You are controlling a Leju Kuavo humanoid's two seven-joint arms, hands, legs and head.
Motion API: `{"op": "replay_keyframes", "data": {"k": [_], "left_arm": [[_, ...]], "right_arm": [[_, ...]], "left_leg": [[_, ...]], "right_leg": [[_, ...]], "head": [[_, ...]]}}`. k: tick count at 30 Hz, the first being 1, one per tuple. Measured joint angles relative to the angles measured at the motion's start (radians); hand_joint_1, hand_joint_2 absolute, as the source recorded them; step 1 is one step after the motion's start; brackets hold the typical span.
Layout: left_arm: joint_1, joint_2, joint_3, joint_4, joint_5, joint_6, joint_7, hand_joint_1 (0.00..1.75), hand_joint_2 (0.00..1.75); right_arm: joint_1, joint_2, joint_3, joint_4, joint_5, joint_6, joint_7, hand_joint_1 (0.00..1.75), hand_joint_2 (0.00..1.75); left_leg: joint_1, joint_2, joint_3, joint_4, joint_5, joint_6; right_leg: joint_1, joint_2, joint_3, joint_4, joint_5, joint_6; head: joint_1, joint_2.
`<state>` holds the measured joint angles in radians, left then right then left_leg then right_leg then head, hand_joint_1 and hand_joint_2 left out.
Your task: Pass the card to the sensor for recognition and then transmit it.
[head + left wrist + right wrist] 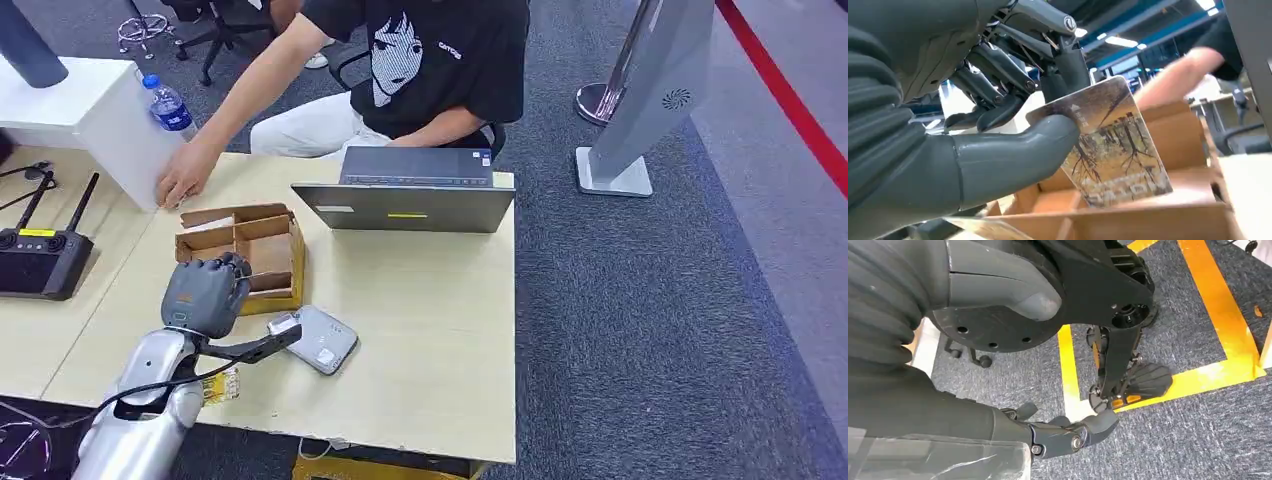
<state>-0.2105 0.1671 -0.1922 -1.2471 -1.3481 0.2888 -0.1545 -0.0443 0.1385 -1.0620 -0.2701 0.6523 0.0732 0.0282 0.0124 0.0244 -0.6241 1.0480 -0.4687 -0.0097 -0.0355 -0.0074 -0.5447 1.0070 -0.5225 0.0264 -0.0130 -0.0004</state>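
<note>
Over cardboard tray | card pinched, left hand thumb against fingers | right hand empty, fingers apart

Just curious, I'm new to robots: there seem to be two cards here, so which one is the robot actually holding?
The tree-printed card, pinched upright by the left hand above the cardboard box. The other card lies low beside the box, untouched.
</note>
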Motion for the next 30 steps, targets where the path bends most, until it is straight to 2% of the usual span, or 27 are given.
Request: {"op": "replay_keyframes", "data": {"k": [5, 13, 30], "left_arm": [[-0.047, -0.024, 0.066, -0.171, 0.014, -0.028, 0.028, 1.75, 1.75], [-0.113, -0.034, 0.131, -0.301, 0.045, -0.083, 0.020, 1.75, 1.75], [-0.112, -0.051, 0.162, -0.318, 0.031, -0.089, 0.016, 1.75, 1.75]], "right_arm": [[-0.002, 0.005, -0.021, -0.002, 0.024, -0.005, 0.011, 0.00, 1.75], [-0.003, 0.006, -0.028, -0.002, 0.038, -0.011, 0.014, 0.00, 1.75], [-0.008, 0.013, -0.047, -0.001, 0.039, -0.016, 0.018, 0.00, 1.75]], "left_leg": [[0.000, 0.000, 0.000, 0.000, 0.000, 0.000], [0.000, 0.000, 0.000, 0.000, 0.000, 0.000], [0.000, 0.000, 0.000, 0.000, 0.000, 0.000]], "right_leg": [[0.000, 0.000, 0.000, 0.000, 0.000, 0.000], [0.000, 0.000, 0.000, 0.000, 0.000, 0.000], [0.000, 0.000, 0.000, 0.000, 0.000, 0.000]], "head": [[0.000, 0.000], [0.000, 0.000], [0.000, 0.000]]}}
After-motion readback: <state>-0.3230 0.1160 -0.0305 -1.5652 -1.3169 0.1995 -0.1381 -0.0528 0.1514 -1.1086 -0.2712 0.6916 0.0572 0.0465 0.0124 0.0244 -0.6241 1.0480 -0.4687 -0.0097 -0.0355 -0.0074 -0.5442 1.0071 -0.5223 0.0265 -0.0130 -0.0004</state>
